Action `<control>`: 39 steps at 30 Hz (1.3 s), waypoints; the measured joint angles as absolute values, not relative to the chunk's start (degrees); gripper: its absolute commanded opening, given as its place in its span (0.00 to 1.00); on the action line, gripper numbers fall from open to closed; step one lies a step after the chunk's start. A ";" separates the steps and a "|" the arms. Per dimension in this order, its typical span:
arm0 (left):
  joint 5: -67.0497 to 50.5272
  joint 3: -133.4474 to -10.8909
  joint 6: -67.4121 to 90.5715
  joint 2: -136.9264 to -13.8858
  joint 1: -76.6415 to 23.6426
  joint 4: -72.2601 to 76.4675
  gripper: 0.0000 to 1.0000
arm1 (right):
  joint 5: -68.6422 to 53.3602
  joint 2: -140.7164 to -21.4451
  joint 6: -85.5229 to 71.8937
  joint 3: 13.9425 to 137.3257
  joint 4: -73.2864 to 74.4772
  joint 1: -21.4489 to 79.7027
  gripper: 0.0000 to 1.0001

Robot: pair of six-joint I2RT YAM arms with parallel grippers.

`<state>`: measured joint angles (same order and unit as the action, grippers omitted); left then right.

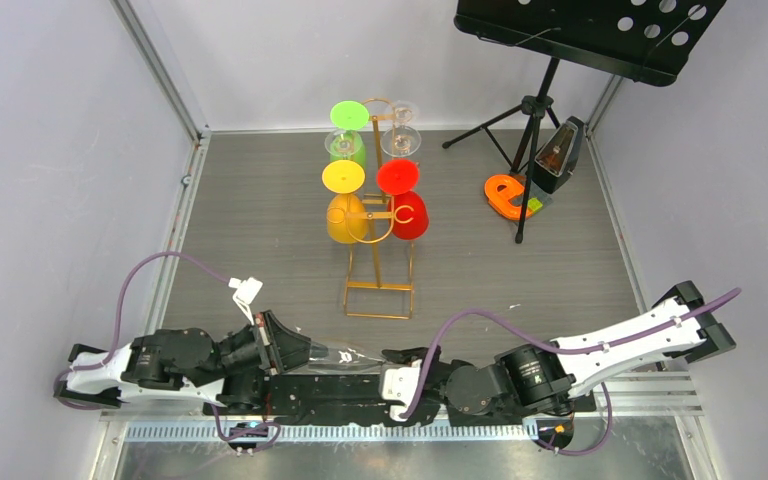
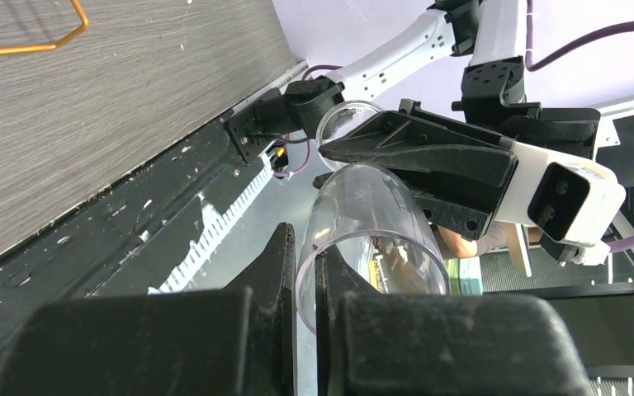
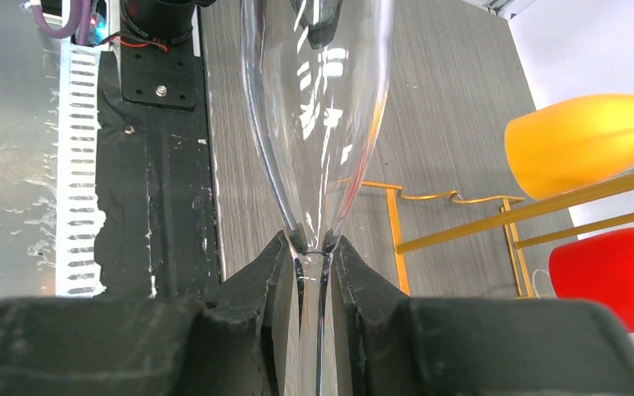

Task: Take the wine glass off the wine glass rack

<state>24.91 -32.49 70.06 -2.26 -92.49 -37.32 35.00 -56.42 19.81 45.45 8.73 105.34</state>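
Note:
A clear wine glass (image 1: 345, 357) lies level between my two grippers near the table's front edge. My left gripper (image 1: 288, 345) is shut on its bowl rim (image 2: 305, 272), one finger inside, one outside. My right gripper (image 1: 392, 360) is shut on its stem (image 3: 314, 276), just below the bowl (image 3: 318, 107). The gold wire wine glass rack (image 1: 380, 215) stands mid-table, holding a yellow glass (image 1: 345, 205), a red glass (image 1: 405, 200), a green glass (image 1: 347, 135) and a clear glass (image 1: 400, 130). The right wrist view shows the rack's base (image 3: 429, 206), the yellow bowl (image 3: 582, 140) and the red bowl (image 3: 611, 272).
A black tripod music stand (image 1: 560, 60) stands at the back right, with a black metronome (image 1: 558, 155) and an orange object (image 1: 508, 195) by its legs. Grey walls and metal rails (image 1: 175, 210) enclose the table on three sides.

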 measured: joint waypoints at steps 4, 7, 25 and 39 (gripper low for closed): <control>25.30 -32.49 70.04 -2.31 -92.49 -37.82 0.00 | 35.79 -57.36 19.62 45.89 9.54 105.34 0.28; 25.76 -32.56 70.04 -3.05 -92.49 -38.30 0.00 | 36.34 -57.80 19.33 46.52 10.63 105.34 0.38; 34.41 -47.24 68.29 -16.58 -92.49 -58.22 0.00 | 37.36 -48.73 13.04 47.33 16.14 105.38 0.53; 51.24 -65.87 69.41 -27.97 -92.49 -82.19 0.00 | 40.40 -43.68 8.10 45.15 19.64 105.38 0.53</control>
